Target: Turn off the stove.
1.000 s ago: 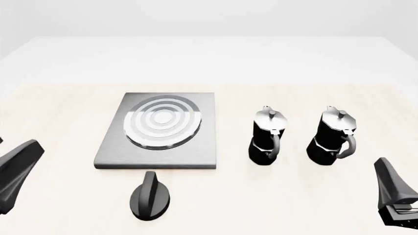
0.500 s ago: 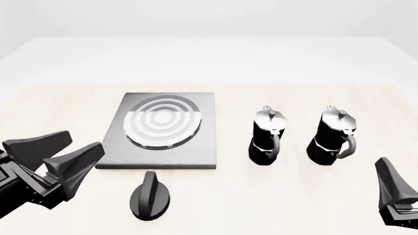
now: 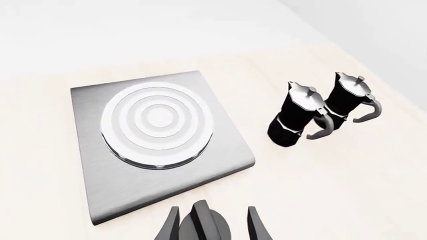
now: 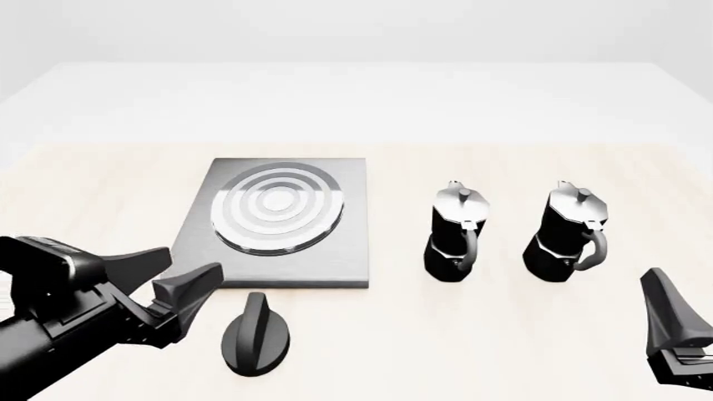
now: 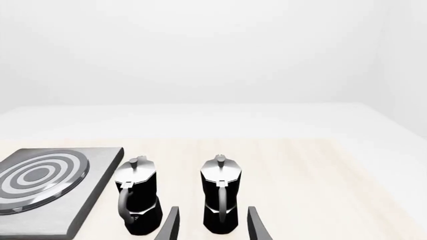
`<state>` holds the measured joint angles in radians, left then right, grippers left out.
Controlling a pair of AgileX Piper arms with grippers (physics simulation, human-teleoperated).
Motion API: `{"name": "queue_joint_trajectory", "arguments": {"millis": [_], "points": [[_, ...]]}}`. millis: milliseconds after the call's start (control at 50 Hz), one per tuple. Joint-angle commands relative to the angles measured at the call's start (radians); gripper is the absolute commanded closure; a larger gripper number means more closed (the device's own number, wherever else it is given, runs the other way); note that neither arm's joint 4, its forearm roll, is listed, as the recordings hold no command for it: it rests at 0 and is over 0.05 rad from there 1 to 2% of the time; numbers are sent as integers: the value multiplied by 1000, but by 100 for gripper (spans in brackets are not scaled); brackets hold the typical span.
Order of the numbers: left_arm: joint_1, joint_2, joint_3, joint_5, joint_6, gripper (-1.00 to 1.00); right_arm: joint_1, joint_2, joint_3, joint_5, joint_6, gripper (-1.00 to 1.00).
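Stove [image 4: 279, 221] knob [image 4: 256, 333] waits at six o'clock; left hand [image 4: 173, 284], spread empty, approaches; next straddle, close, twist.

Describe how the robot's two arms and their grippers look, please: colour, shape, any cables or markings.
The left gripper is matte black, with two tapered, wedge-shaped fingers on a blocky black body and a dark rounded arm. The right gripper shows only one black pointed finger and a ridged base. No cables or markings are visible.
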<state>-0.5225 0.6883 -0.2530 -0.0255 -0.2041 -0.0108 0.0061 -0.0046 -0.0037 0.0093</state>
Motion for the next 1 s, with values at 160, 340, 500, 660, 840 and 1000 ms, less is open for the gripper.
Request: {"name": "queue_joint_trajectory", "arguments": {"millis": [160,340,500,660,840,1000], "points": [[-12,156,46,-138,-40,-100,-3,-3,0,-1,9,-100],[-27,218,61,-197,-50,-100,-4,-3,-3,1,11,-100],[-41,321,81,-286,-70,-100,-5,-3,2,-4,11,-100],[-49,365,93,-328,-71,-100,-6,-4,2,-4,12,-100],[-52,410,109,-374,-91,-100,-5,-4,2,-5,12,-100],[-43,421,131,-397,-107,-100,-5,-3,1,-4,12,-100]]}}
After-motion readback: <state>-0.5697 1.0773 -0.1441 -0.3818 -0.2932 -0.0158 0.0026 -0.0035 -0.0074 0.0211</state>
